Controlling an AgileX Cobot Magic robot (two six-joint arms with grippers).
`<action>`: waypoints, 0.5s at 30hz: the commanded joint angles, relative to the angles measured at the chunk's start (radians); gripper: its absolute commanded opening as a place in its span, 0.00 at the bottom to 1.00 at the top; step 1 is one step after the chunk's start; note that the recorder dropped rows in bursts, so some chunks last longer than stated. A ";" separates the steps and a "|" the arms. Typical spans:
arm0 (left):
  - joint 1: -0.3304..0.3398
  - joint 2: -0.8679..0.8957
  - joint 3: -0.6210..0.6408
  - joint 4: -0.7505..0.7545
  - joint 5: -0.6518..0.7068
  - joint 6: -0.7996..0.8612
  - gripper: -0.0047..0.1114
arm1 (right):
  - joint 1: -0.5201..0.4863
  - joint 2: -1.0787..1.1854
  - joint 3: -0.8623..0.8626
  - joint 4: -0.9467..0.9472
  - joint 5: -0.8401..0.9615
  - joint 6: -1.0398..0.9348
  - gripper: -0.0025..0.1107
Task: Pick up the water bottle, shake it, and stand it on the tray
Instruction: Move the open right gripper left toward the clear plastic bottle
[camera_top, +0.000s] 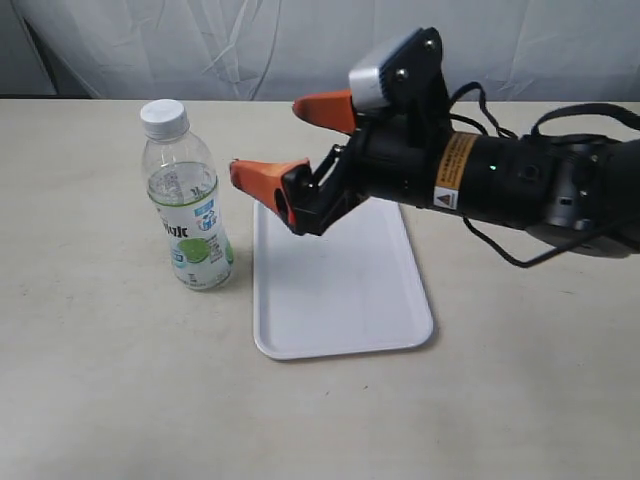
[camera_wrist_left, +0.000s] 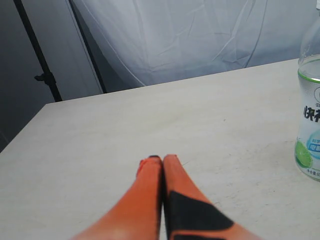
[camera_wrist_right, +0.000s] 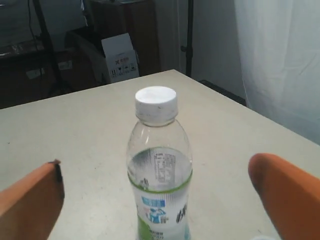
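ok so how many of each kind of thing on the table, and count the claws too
water bottle: 1
tray: 1
claws: 2 (right claw open, left claw shut)
total: 4

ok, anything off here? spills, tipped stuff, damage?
Nothing stands out. The water bottle stands upright and capped on the table beside the tray, no spill visible. The right end effector is open, facing it.
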 joint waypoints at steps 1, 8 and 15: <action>0.000 -0.005 0.004 -0.001 -0.004 -0.002 0.04 | 0.040 0.063 -0.095 0.003 0.017 -0.006 0.94; 0.000 -0.005 0.004 -0.001 -0.004 -0.002 0.04 | 0.100 0.177 -0.229 0.003 0.078 -0.006 0.94; 0.000 -0.005 0.004 -0.001 -0.004 -0.002 0.04 | 0.118 0.289 -0.327 0.011 0.101 -0.006 0.94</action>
